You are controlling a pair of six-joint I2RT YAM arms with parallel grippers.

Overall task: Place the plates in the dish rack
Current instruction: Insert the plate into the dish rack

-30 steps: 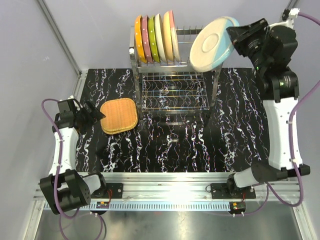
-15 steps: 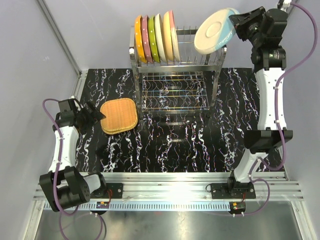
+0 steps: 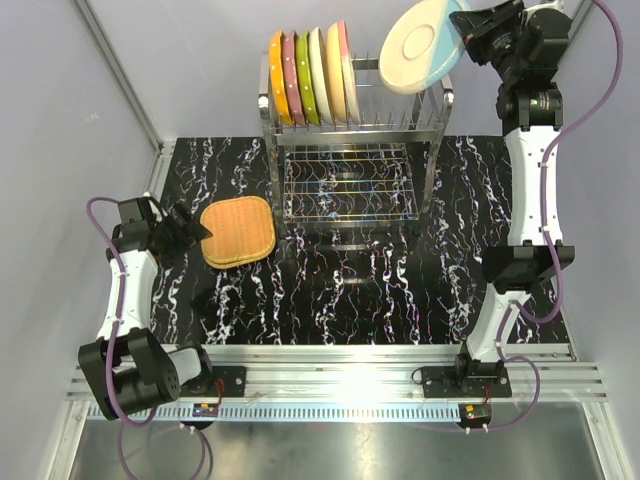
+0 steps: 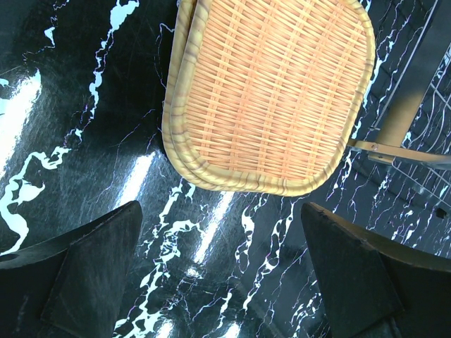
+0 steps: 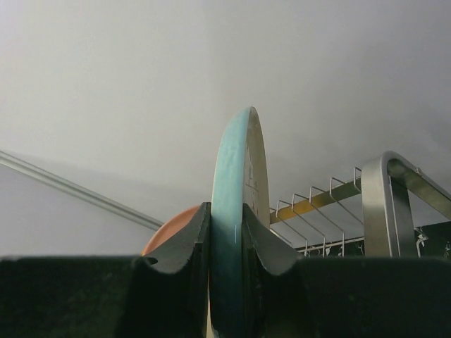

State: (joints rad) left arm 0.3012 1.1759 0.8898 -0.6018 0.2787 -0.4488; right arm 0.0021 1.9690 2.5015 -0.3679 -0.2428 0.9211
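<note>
Several plates in orange, pink, green, cream and peach stand on edge in the left half of the dish rack's top tier. My right gripper is shut on the rim of a light blue and cream plate and holds it tilted in the air above the rack's right end. In the right wrist view this plate is seen edge-on, clamped in the right gripper, with an orange plate behind it and rack prongs to the right. My left gripper is open, low over the table at the left.
Two stacked square woven mats lie on the black marbled table just left of the rack; they show as woven mats just ahead of the left gripper. The rack's lower wire shelf holds nothing. Grey walls close in the back and sides.
My right arm has moved the light blue plate toward the back and slightly left, over the rack's right end. The left arm has not moved.
</note>
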